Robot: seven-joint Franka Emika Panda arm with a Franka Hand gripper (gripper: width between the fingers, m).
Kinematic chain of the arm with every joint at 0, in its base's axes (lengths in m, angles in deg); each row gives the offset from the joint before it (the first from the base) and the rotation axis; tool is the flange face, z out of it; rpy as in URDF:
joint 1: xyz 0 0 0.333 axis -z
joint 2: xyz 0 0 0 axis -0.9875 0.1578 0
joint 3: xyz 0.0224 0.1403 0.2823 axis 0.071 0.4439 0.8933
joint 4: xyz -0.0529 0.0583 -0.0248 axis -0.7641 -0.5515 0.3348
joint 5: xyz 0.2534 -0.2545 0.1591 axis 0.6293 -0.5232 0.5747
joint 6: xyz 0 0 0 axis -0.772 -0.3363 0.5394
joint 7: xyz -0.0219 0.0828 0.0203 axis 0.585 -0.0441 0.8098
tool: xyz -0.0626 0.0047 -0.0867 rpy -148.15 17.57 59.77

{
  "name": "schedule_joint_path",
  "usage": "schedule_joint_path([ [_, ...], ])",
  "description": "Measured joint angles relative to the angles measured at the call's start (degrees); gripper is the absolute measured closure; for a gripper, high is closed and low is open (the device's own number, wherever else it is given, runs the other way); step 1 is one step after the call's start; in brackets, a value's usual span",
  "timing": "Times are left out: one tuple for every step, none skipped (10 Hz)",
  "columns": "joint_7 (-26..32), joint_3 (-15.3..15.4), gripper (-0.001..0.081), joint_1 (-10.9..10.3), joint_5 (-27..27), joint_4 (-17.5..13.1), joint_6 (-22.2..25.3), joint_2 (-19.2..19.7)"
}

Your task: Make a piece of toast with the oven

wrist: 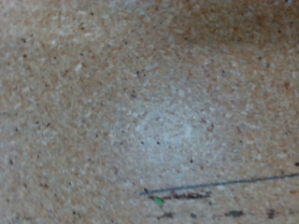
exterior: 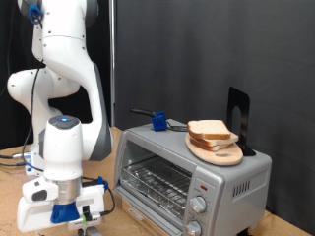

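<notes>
The piece of toast (exterior: 210, 129) lies on the round board (exterior: 219, 151) atop the oven (exterior: 193, 177), well up and toward the exterior view's right of the jaws. The gripper (exterior: 87, 228) hangs low over the speckled tabletop (wrist: 149, 112), holding nothing; I cannot tell its opening. I judge it an early step, bread not loaded. Open room surrounds the jaws; the oven's front edge stands near.

Exterior view faces the oven (exterior: 192, 177) front; wrist view close above speckled board (wrist: 149, 103)
</notes>
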Motion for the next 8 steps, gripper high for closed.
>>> schedule_joint_path([
  [2.0, 1.1, 0.0003, 1.3, 0.3, 0.0, 0.1, -0.6],
  [3.7, 2.0, 0.0003, 2.5, 1.0, 0.1, 0.2, -1.4],
  [5.7, 3.1, 0.0002, 3.9, 2.0, 0.1, 0.9, -2.5],
  [6.8, 3.2, 0.0002, 4.5, 2.1, 0.1, 2.3, -3.9],
  [7.7, 3.1, 0.0002, 4.8, 2.1, 0.2, 3.7, -5.3],
  [8.5, 2.9, 0.0002, 5.0, 2.1, 0.2, 5.4, -6.6],
  [9.4, 2.8, 0.0002, 5.4, 2.1, 0.2, 7.1, -8.0],
  [11.0, 3.2, 0.0002, 5.9, 3.7, 0.2, 8.5, -9.4],
])
